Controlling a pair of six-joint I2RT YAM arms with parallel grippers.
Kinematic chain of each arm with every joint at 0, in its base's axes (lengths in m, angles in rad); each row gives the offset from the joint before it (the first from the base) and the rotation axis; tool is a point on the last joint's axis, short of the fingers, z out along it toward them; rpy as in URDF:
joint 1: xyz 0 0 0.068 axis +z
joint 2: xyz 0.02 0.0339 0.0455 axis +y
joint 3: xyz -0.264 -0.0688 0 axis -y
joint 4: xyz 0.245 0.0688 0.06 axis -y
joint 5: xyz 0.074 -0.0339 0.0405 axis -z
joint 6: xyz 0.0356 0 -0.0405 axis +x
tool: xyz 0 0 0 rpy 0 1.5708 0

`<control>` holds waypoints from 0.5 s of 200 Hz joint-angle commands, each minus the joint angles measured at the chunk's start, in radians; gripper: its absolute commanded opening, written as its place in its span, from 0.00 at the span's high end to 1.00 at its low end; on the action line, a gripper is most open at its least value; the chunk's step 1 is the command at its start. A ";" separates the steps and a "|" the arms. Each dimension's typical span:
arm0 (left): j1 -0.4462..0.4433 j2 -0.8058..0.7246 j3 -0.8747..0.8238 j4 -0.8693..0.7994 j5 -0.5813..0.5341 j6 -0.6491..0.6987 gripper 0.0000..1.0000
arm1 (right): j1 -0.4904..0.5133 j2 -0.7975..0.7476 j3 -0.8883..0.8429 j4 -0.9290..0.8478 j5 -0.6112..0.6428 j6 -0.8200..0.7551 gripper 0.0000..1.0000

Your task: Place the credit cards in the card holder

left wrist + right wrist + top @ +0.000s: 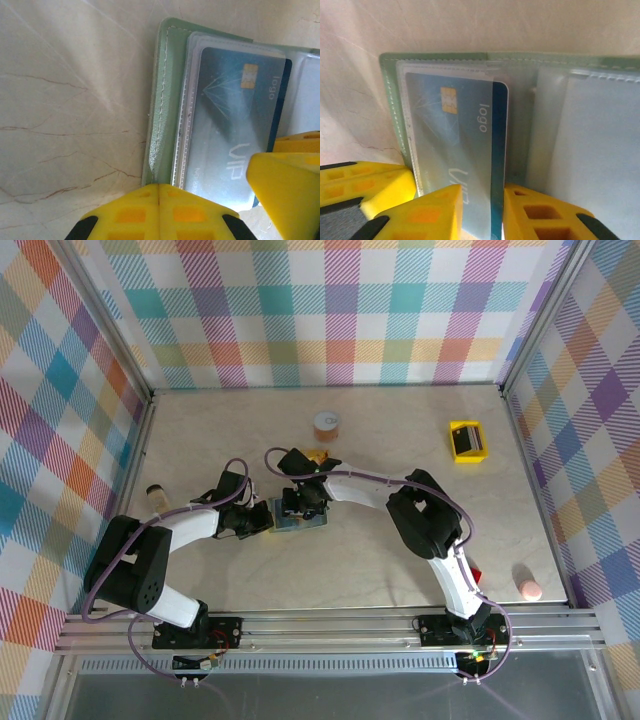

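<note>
The soft green folding card holder lies open and flat on the pale stone-look table, near the middle, between the two arms. A shiny blue plastic credit card sits most of the way inside its clear pocket. The right gripper has its yellow fingers a little apart over the card's near end, not pinching it. The left gripper is closed tight on the holder's green edge.

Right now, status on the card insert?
Left gripper shut, on card holder edge. Right gripper part open, straddling blue card. Card mostly sleeved, one long edge out.
</note>
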 commanded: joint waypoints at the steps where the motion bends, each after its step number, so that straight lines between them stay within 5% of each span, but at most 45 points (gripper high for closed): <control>1: 0.011 0.003 -0.014 -0.001 0.014 0.015 0.94 | 0.015 0.016 0.025 -0.004 -0.032 -0.015 0.73; 100: 0.011 -0.025 -0.011 -0.004 0.018 0.015 0.94 | 0.017 0.020 0.048 -0.031 -0.030 -0.027 0.70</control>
